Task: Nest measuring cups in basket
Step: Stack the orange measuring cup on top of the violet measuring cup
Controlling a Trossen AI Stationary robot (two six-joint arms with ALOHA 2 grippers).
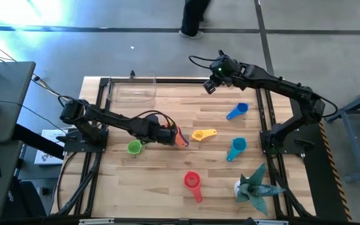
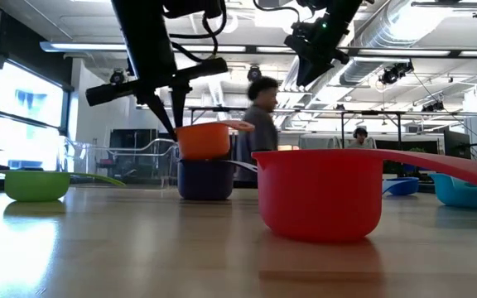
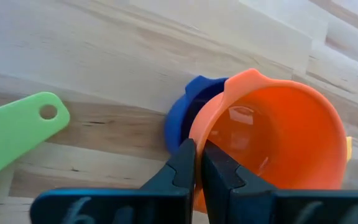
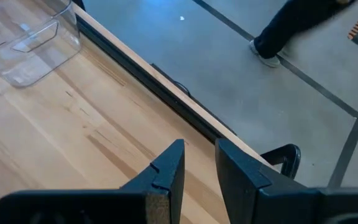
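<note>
Closest to the low camera I've got the red cup (image 2: 320, 192), sitting on the table (image 1: 167, 181) well toward the front edge from the clear basket (image 1: 132, 89). That basket sits at the back-left corner. My left gripper (image 3: 197, 168) is near mid-table, well in front of the basket, jaws pinched together on the orange cup (image 3: 278, 140) rim, over the dark blue cup (image 3: 185, 115). Right gripper (image 4: 197, 163) hovers beside the basket, jaws apart, holding nothing.
</note>
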